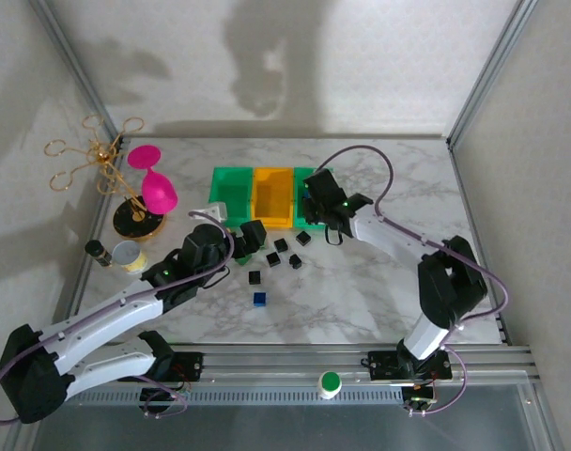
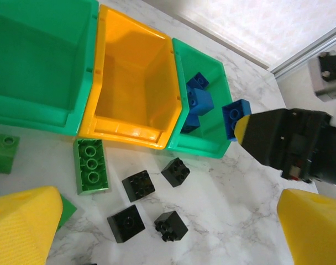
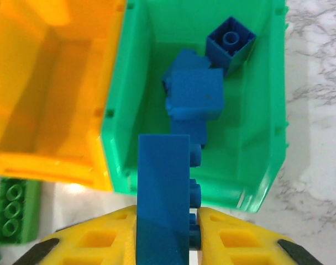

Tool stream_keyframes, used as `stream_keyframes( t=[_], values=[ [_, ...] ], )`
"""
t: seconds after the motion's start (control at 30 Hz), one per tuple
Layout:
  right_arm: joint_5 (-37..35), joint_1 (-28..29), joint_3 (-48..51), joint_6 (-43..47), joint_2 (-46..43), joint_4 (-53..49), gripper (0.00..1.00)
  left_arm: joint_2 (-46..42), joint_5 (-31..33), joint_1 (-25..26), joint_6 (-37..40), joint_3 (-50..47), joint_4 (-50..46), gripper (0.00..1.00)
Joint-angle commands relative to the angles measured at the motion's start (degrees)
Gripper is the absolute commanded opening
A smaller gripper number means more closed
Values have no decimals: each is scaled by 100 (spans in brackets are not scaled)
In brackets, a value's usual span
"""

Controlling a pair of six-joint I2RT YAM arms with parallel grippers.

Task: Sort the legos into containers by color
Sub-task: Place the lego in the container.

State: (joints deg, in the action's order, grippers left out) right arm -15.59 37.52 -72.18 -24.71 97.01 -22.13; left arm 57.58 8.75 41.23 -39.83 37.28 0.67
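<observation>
here the right gripper (image 3: 167, 234) is clenched on a long blue brick (image 3: 162, 182), its studs turned against one finger, poised over the near wall of the right green bin (image 3: 267, 127), where other blue bricks (image 3: 194, 94) already lie. the left gripper (image 2: 168, 232) hangs released and wide above black bricks (image 2: 138, 185) and a green brick (image 2: 90, 165) on the marble tabletop (image 2: 240, 193), just in front of the orange-yellow bin (image 2: 124, 134). these legos look light, rigid and slick; i'd judge the flat side walls the surest hold, pinched squarely, since studs give uneven contact.
</observation>
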Motion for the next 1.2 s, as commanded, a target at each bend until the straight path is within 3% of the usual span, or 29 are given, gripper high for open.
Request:
stream_keyframes(
  t=[0.0,0.7,1.0,1.17],
  values=[
    [-425,-100,-409,172,375,-5,30,117,-39,-54,125,232,297,99],
    [115,-710,-1848,431,1850,178,29,333,-119,-150,129,254,364,100],
    [188,-789,-2194,481,2259,110,33,333,-166,-195,129,230,366,100],
    [228,-785,-2272,509,2170,104,39,325,-185,-212,134,236,368,100]
  ],
)
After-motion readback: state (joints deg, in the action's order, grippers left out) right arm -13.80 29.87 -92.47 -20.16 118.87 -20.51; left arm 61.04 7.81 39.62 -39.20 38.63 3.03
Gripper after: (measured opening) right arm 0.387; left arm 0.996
